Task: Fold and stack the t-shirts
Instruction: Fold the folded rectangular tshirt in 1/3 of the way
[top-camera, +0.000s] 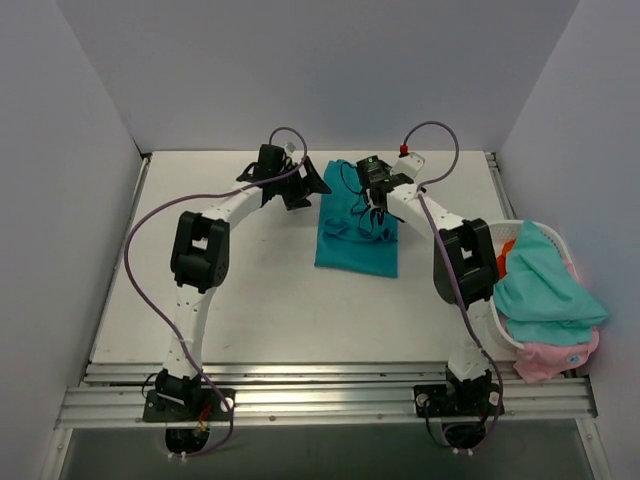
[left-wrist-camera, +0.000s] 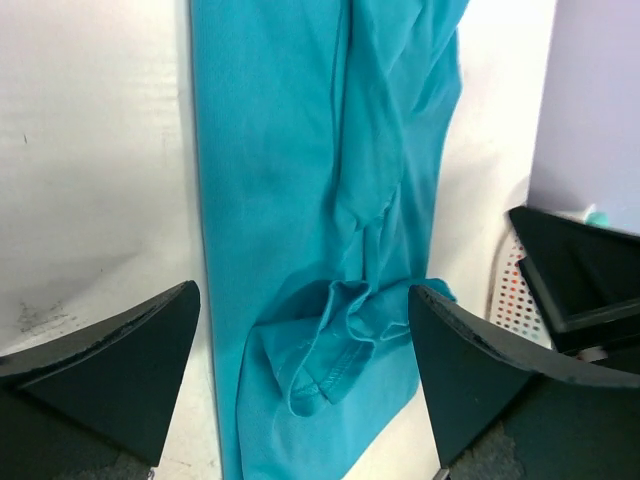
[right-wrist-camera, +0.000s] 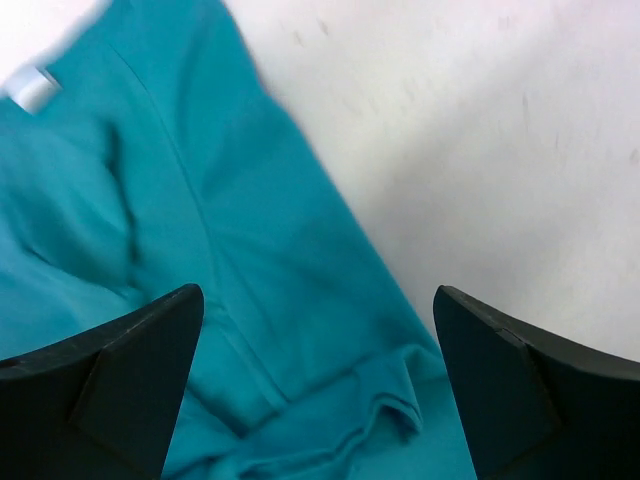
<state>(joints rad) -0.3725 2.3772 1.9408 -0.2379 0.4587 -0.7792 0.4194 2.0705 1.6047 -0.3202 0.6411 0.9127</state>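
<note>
A: Lying folded narrow on the worktop (top-camera: 250, 300), teal t-shirt (top-camera: 357, 232); left fingers (left-wrist-camera: 120, 370) and right fingers (right-wrist-camera: 110, 380) spread, gripping nothing.
B: Risky (sleeve (left-wrist-camera: 330, 340) bunched at one end): could drag the fold open if pinched by one layer only.

White arms (top-camera: 186, 318) w/ black joints (top-camera: 200, 250); purple cables (top-camera: 127, 262) — black wedge-shaped pincer fingers (left-wrist-camera: 110, 370).

a white table (top-camera: 270, 300) fills the middle, boxed by 3 plain pale grey-violet walls (top-camera: 320, 60) at 9, 12 and 3 o'clock; aluminium rails (top-camera: 320, 400) run along 6 o'clock. light is even.
</note>
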